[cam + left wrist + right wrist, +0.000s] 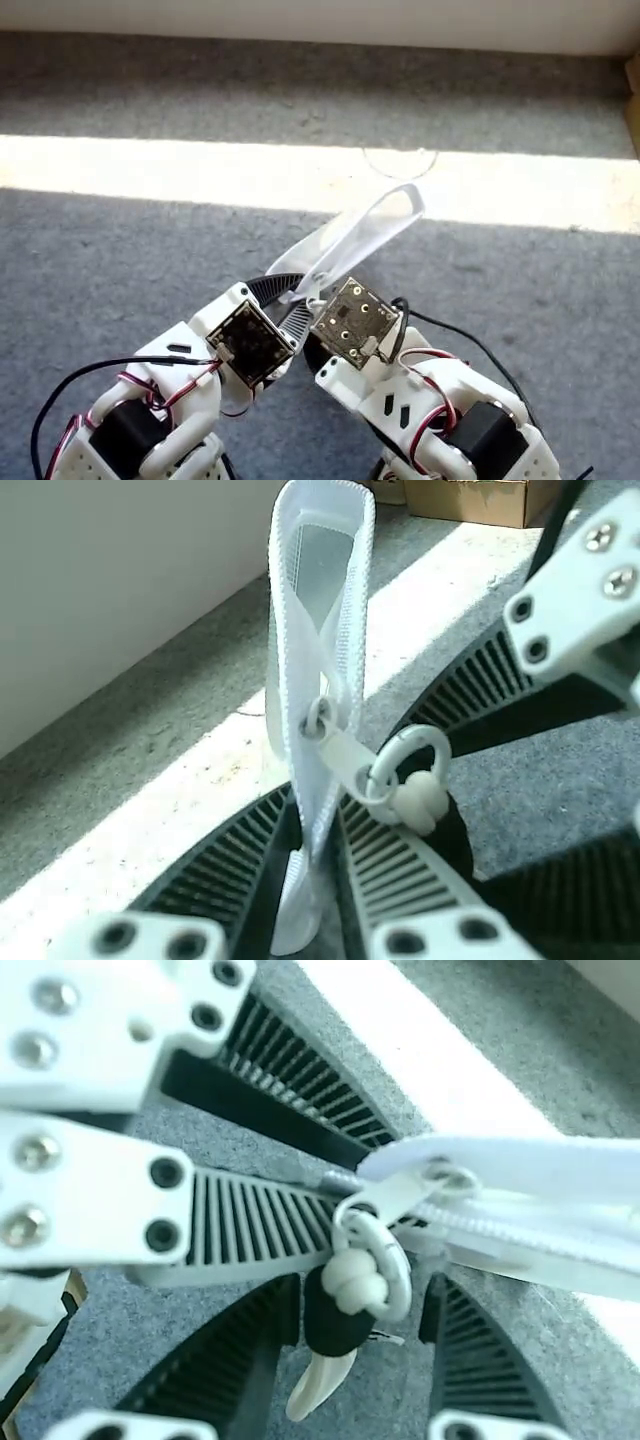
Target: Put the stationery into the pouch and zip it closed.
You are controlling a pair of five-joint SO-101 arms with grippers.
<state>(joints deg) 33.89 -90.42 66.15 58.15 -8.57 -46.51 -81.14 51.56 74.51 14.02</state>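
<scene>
Plainly looks soft and featherweight, limp enough to fold and slip between hard pads: one translucent pouch [350,235], held up over the grey table [120,260] between the two arms. Sits clamped at one end in the clenched left gripper [312,830]. Meets the right gripper [362,1310] at the zipper pull [345,755], with those jaws spread either side and grasping nothing. Wants holding by the stitched edge and pulling by the small, slick tab, likely to swing. Counts out as one pouch, one pull, one ring [400,760], one bead [420,798], two grippers.
</scene>
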